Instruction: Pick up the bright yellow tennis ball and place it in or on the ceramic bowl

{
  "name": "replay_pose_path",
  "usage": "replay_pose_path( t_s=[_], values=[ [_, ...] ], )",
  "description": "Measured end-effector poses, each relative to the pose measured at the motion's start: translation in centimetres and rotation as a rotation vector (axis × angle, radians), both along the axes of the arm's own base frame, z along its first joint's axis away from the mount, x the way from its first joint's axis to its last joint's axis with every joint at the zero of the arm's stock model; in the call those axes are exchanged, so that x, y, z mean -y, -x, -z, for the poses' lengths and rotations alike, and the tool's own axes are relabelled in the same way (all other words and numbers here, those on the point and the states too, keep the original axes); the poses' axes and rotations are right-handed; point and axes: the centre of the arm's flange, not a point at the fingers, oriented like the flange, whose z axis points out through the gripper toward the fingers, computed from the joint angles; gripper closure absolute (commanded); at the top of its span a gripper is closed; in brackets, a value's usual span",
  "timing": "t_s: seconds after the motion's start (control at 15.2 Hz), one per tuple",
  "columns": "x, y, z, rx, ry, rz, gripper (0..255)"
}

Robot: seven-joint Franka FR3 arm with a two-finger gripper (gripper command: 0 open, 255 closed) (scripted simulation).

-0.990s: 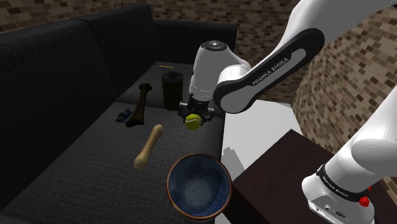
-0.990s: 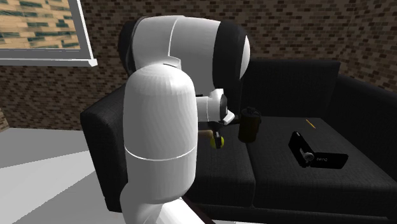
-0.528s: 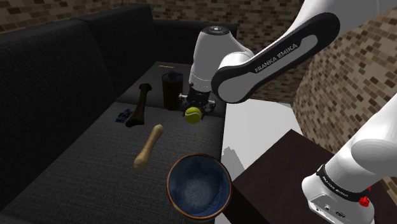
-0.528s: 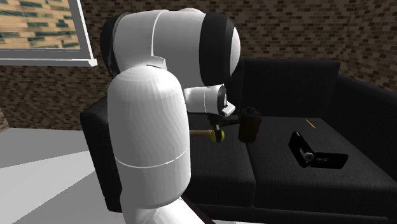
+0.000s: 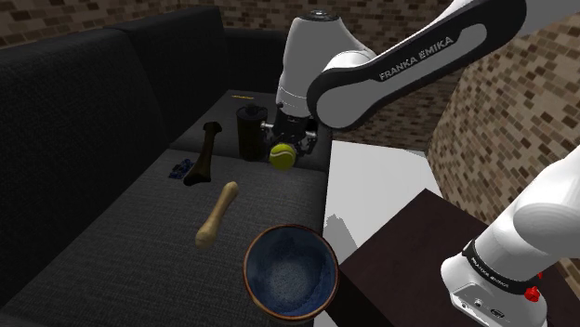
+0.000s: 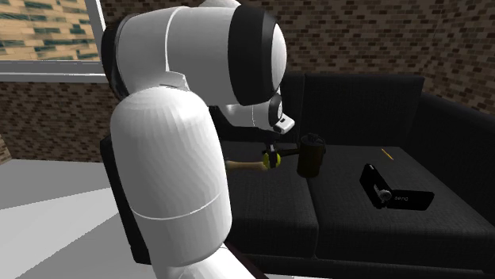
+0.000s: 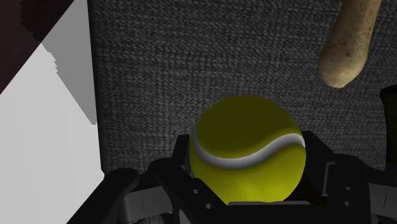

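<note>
Coarse woven sofa cloth (image 7: 191,70), matt

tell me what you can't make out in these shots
- Wrist view: the tennis ball hides the contact faces of the gripper.
- Wrist view: the tan stick is cut off by the picture's edge.
- Second exterior view: the arm covers one end of that stick.
- Shoulder view: a small blue thing on the sofa, too small to name.
- Second exterior view: lettering on the black object, too small to read.
</note>
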Motion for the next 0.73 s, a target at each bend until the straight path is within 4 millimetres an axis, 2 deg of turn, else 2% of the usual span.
replay_pose_path(
  t_s=[0.53,0.73],
  values=[
    [-0.1,-0.1,-4.3,0.0,0.0,0.0,255],
    [-0.4,0.4,-5.3,0.0,0.0,0.0,255]
  ],
)
